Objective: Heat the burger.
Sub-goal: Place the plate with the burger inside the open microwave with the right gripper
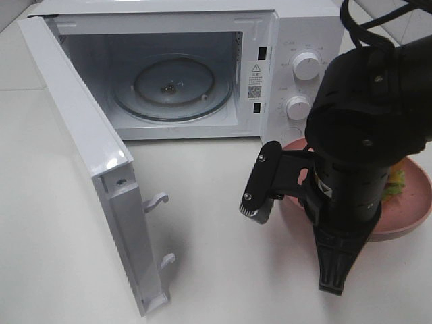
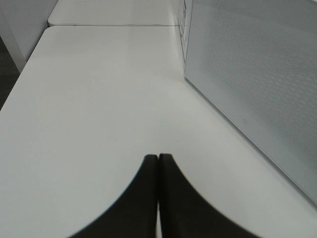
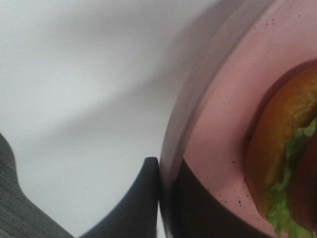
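Note:
The burger lies on a round pink plate, its golden bun and green lettuce showing in the right wrist view. My right gripper is shut on the plate's rim, one finger outside it and one inside. From the high view, my right arm covers most of the plate, and only a sliver of the burger shows. The plate sits in front of the microwave's control panel. My left gripper is shut and empty, high over the white table.
The white microwave stands at the back with its door swung wide open to the left and a glass turntable inside. The door's meshed outer face is close beside my left gripper. Bare table lies before the oven.

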{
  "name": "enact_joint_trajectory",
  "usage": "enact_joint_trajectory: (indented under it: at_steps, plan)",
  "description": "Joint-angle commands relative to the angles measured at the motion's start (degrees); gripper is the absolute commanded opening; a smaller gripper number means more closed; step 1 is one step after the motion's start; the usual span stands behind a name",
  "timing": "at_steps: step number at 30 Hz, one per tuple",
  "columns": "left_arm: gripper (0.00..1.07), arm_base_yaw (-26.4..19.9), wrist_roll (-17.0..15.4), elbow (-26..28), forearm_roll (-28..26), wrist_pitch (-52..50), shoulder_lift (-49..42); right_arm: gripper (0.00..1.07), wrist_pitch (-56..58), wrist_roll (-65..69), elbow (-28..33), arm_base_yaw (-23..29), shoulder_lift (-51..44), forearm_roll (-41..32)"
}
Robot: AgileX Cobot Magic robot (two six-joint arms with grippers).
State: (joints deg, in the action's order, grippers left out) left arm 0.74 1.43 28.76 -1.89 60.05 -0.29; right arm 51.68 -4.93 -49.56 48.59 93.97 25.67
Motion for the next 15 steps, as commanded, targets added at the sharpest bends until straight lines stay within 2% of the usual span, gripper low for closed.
enact_joint_trajectory:
  at_steps: [1,7,15]
  plan:
    - [0.00,0.2,-0.1,-0.1,-0.2,-0.4,-1.2,0.00,-0.1,-5.0,0.0,0.1,-0.5,0.7]
    - [0.00,0.2,-0.1,-0.1,-0.2,-0.4,-1.2,0.00,-3.4,-8.6,0.1,0.1,-0.5,0.3]
    - [0.00,0.2,-0.1,-0.1,-0.2,-0.4,-1.2,0.00,-7.4,-20.6,0.1,0.1,-0.5,-2.1]
